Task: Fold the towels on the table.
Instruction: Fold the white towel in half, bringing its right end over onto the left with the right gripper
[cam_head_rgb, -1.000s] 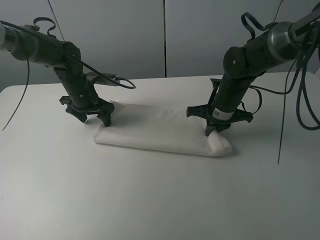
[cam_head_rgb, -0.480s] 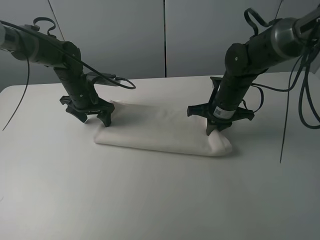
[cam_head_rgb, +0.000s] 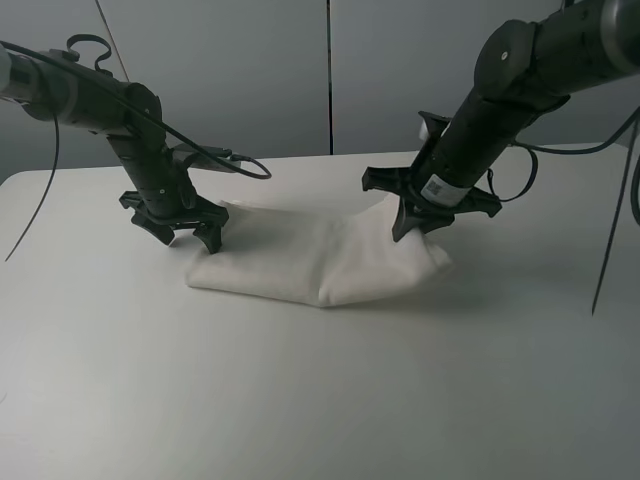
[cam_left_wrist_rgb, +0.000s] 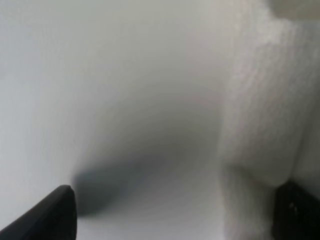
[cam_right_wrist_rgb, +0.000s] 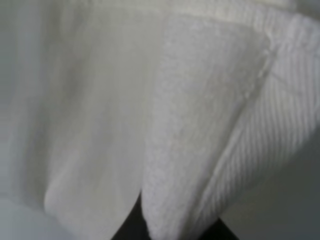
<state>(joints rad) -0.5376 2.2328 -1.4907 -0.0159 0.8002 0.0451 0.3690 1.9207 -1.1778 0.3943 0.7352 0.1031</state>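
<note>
The white towel (cam_head_rgb: 300, 262) lies as a long folded strip in the middle of the table (cam_head_rgb: 300, 400). My right gripper (cam_head_rgb: 415, 226) is shut on the towel's right end and holds it lifted and drawn in toward the left, so the cloth bunches under it. In the right wrist view, terry cloth with its woven border (cam_right_wrist_rgb: 260, 130) fills the frame above the gripper (cam_right_wrist_rgb: 175, 227). My left gripper (cam_head_rgb: 190, 240) is open, with its fingers straddling the towel's left end. The left wrist view shows the towel's edge (cam_left_wrist_rgb: 270, 100) by one finger (cam_left_wrist_rgb: 295, 210) and bare table between the fingers.
Black cables hang from both arms, one crossing in front of the left arm (cam_head_rgb: 250, 165) and several at the far right (cam_head_rgb: 615, 230). Grey wall panels (cam_head_rgb: 330, 70) stand behind the table's back edge.
My right gripper has risen and moved left with the towel's right end, pulling the strip shorter and bunching it. The left gripper has not moved.
</note>
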